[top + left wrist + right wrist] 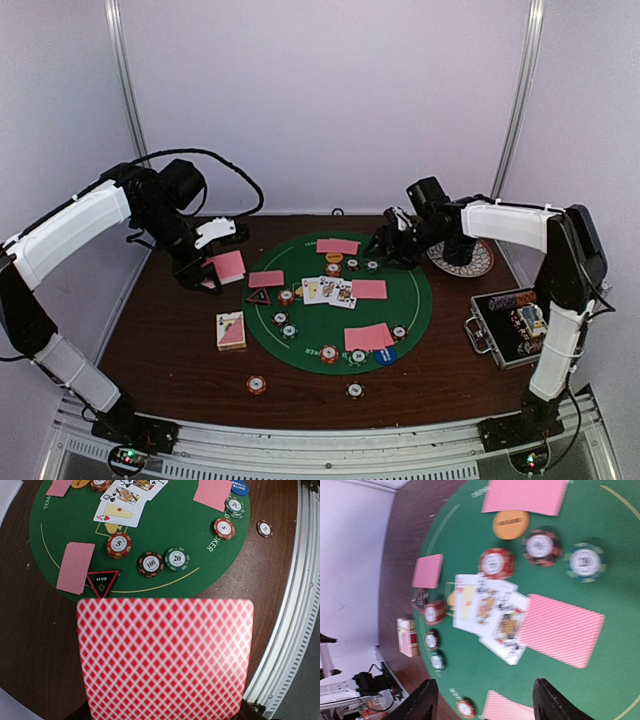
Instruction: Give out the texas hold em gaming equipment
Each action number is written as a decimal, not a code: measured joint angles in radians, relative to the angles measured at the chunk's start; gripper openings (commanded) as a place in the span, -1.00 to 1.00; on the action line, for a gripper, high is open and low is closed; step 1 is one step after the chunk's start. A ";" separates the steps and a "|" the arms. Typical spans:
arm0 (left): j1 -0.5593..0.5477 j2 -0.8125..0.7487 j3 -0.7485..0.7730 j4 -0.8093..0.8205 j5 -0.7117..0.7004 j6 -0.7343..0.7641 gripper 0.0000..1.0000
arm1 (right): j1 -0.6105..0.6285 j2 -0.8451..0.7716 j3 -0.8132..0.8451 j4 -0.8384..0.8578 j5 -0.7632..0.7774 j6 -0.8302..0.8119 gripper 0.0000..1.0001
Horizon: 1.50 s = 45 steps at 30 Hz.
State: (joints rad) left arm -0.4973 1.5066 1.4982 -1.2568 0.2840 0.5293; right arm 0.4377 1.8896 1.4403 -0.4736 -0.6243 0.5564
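- Left end effector [207, 272] is clamped on a deck of pink-backed playing cards with a red lattice pattern [165, 655], gripped by its two long sides. The deck hangs over the dark wooden tabletop [160, 350], just off the left rim of the round green felt mat [412, 300].
- Right end effector [484, 687] is wide with nothing between the fingers, over the far side of the mat.
- Card, my read: near weightless, thin, bendy, slick back. An edge pinch works in the air, but flat on felt there's no lip to get under.
- Striped round poker chips [119, 545]: rigid, denser, low profile. Best taken across the rim, fingers straddling the disc.
- Face-up cards [328, 291] overlap at centre and would likely slide together if nudged.
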 measured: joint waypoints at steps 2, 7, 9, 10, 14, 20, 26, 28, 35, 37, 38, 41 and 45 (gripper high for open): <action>0.000 0.003 0.001 0.000 0.003 0.000 -1.00 | 0.079 -0.021 0.022 0.036 -0.013 0.035 0.48; 0.000 0.023 0.005 0.000 0.007 -0.001 -1.00 | 0.261 -0.023 0.064 0.199 -0.083 0.156 0.55; 0.000 0.031 0.011 0.000 0.007 -0.001 -1.00 | 0.304 -0.016 0.071 0.266 -0.114 0.212 0.57; 0.000 0.035 0.016 0.001 0.008 -0.001 -1.00 | 0.320 -0.009 0.077 0.300 -0.126 0.240 0.58; 0.000 0.044 0.030 0.003 0.008 -0.002 -1.00 | 0.361 0.040 0.105 0.428 -0.158 0.336 0.60; 0.000 0.050 0.036 0.004 0.012 -0.004 -1.00 | 0.403 0.131 0.167 0.533 -0.186 0.430 0.65; 0.000 0.053 0.048 0.005 0.013 -0.005 -1.00 | 0.430 0.187 0.238 0.560 -0.200 0.474 0.67; 0.000 0.053 0.052 0.006 0.016 -0.005 -1.00 | 0.435 0.203 0.264 0.569 -0.209 0.488 0.67; 0.000 0.054 0.064 0.007 0.029 -0.010 -1.00 | 0.448 0.263 0.335 0.582 -0.226 0.518 0.67; 0.000 0.055 0.064 0.007 0.031 -0.011 -1.00 | 0.452 0.286 0.356 0.583 -0.232 0.526 0.66; 0.000 0.055 0.064 0.007 0.033 -0.011 -1.00 | 0.453 0.294 0.362 0.586 -0.233 0.530 0.66; 0.000 0.055 0.064 0.007 0.034 -0.011 -1.00 | 0.459 0.319 0.373 0.599 -0.240 0.551 0.64; 0.000 0.055 0.064 0.006 0.035 -0.011 -1.00 | 0.461 0.345 0.384 0.610 -0.250 0.583 0.59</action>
State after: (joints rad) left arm -0.4973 1.5616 1.5627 -1.2503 0.3187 0.5179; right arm 0.8986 2.2349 1.8240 0.1360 -0.8745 1.1397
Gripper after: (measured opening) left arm 0.669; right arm 0.813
